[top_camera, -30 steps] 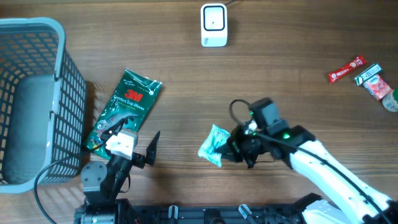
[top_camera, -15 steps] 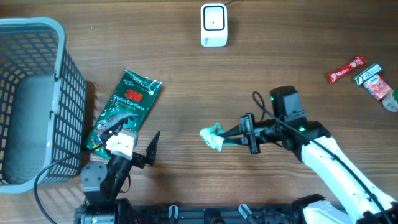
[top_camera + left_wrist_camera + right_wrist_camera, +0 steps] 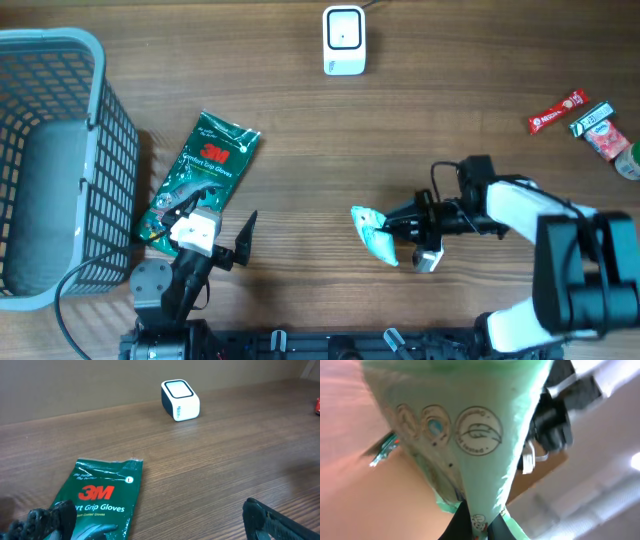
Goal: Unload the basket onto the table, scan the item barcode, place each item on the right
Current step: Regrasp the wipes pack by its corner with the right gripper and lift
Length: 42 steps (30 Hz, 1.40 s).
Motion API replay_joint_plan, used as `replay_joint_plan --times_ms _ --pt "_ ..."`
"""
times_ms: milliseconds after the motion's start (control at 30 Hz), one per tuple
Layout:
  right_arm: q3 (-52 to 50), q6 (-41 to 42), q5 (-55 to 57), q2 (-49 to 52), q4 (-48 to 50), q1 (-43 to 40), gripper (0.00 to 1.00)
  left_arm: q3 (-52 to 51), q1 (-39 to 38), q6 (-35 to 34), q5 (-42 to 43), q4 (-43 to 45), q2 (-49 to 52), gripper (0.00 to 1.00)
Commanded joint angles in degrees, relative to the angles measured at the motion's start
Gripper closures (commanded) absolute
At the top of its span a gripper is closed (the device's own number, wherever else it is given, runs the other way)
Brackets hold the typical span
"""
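Holding a small light green packet (image 3: 375, 233), my right hand (image 3: 394, 228) has its two fingers pressed tight on one edge of it. The packet sticks out to the left of my hand, over the front middle part of the table (image 3: 300, 130). I cannot tell if it touches the wood. In my right wrist view the packet (image 3: 465, 425) fills the upper middle of the picture. I can see little round drawings on it, one with a leaf. My dark fingertips (image 3: 460, 527) pinch it at the bottom.

The white scanner (image 3: 343, 40) sits at the far edge of the table, well apart from the packet. My left wrist camera sees the scanner (image 3: 180, 400) too, with its flat window facing up.

My left hand (image 3: 222, 236) is spread wide and holds nothing. It rests near the front left of the table. Its fingers (image 3: 45, 520) show at the bottom corners of the left wrist view. A dark green pack of gloves (image 3: 200, 175) lies flat just beside this hand. One corner of the pack is near my left finger.

A grey basket (image 3: 100, 60) stands at the left edge, just beside the gloves. A red candy bar (image 3: 557, 112) and another wrapped snack (image 3: 600, 130) lie far off at the right edge.
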Motion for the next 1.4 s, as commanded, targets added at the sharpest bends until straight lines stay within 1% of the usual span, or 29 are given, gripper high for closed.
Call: replay_joint_plan --times_ms 0,33,100,233,300,367,467,500,533,800,967,1067,1200,1367 --pt "0.44 0.81 -7.1 1.62 -0.83 -0.85 0.96 -0.31 0.11 -0.5 0.68 0.15 -0.24 0.0" --pt "0.44 0.81 -7.13 1.62 0.07 -1.95 0.96 -0.31 0.11 -0.5 0.68 0.15 -0.24 0.0" --pt "0.44 0.79 -7.13 1.6 5.57 -2.75 0.96 -0.31 0.11 -0.5 0.68 0.17 -0.24 0.0" --pt "0.44 0.81 -7.1 1.6 20.92 -3.26 0.96 -0.31 0.11 -0.5 0.68 0.17 -0.24 0.0" --pt "0.5 0.85 -7.13 1.55 22.32 -3.23 0.95 -0.31 0.11 -0.5 0.68 0.15 -0.24 0.0" --pt "0.7 0.83 -7.1 1.55 18.64 -3.26 0.96 -0.31 0.11 -0.5 0.68 0.15 -0.24 0.0" --pt "0.9 0.85 -6.4 1.75 -0.15 -3.41 0.95 -0.31 0.11 -0.5 0.68 0.15 -0.24 0.0" --pt "0.79 0.81 -6.29 1.88 -7.76 -3.52 0.95 -0.31 0.11 -0.5 0.68 0.15 -0.24 0.0" --pt "0.81 0.81 -7.28 1.86 -10.21 -3.52 0.95 -0.31 0.11 -0.5 0.68 0.15 -0.24 0.0" --pt "2.21 0.81 -7.1 2.27 -15.39 -4.44 0.95 -0.31 0.11 -0.5 0.68 0.17 -0.24 0.0" --pt "2.21 0.79 -7.08 3.41 -16.98 -5.27 0.96 -0.31 0.11 -0.5 0.68 0.15 -0.24 0.0" --pt "2.19 0.79 -6.08 5.2 -16.98 -7.19 0.95 -0.31 0.11 -0.5 0.68 0.17 -0.24 0.0" --pt "2.21 0.79 -0.26 9.29 -16.55 -9.51 0.95 -0.31 0.11 -0.5 0.68 0.15 -0.24 0.0" --pt "2.21 0.76 0.26 12.33 -13.73 -9.57 0.95 -0.31 0.11 -0.5 0.68 0.17 -0.24 0.0"
